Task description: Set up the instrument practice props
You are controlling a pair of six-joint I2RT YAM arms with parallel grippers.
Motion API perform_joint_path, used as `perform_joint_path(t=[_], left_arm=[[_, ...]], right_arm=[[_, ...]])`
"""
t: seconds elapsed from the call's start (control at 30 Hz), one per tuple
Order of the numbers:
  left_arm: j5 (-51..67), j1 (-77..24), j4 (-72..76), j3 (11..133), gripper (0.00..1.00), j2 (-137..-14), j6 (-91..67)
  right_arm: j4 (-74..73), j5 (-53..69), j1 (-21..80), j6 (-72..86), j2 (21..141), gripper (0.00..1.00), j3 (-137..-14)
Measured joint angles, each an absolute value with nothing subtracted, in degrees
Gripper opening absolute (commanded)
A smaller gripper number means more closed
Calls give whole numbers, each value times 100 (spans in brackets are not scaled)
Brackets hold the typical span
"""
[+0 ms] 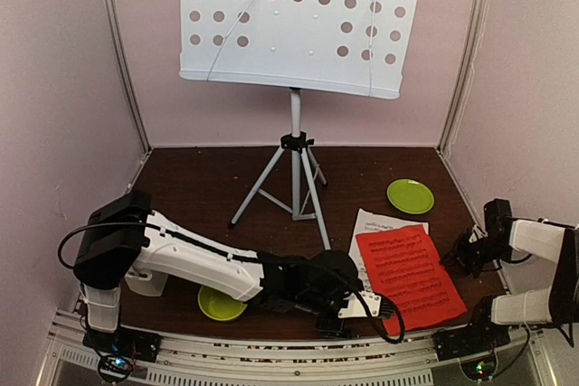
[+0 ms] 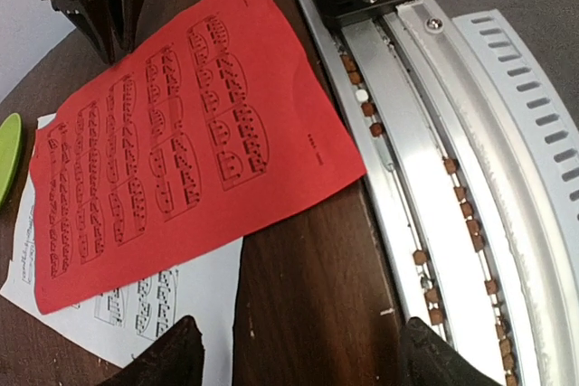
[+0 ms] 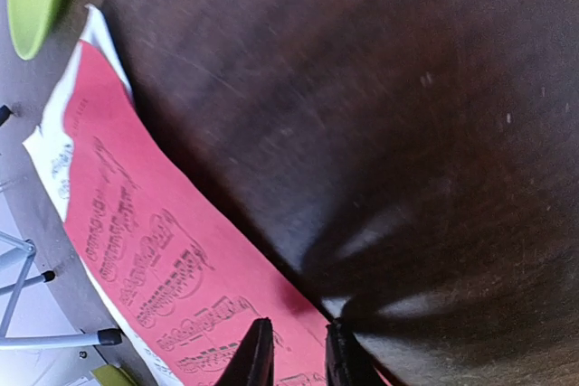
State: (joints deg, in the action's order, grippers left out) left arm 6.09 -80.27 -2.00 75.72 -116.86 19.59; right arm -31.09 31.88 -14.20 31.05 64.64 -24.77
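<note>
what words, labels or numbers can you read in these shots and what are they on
No text is legible.
red sheet: music notation and small print near its edges, too blurred to read.
white sheet: music notation, too small to read.
music stand: no lettering visible.

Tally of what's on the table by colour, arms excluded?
Pale/white: 2 (music stand, white sheet)
Red: 1 (red sheet)
Green: 2 (flat plate, lime-green bowl, which is partly hidden under the left arm)
Total: 5
</note>
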Motion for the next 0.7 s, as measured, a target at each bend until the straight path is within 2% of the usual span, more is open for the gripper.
perform_joint_path(t=[0.13,0.27,0.7], left_arm=[[528,-8108,-95,7789,67,-11935,1986],[486,-8106,19,7972,66,-12079,1879],[303,-8097,-1,8077,70,-12339,1780]], right_arm=[[-3028,3232,-1389,3159,6449,14,-2318],[-2696,3343,-1269,3258,6488,7,-2167],[-1979,3308,-486,3802,7485,6,-2681]])
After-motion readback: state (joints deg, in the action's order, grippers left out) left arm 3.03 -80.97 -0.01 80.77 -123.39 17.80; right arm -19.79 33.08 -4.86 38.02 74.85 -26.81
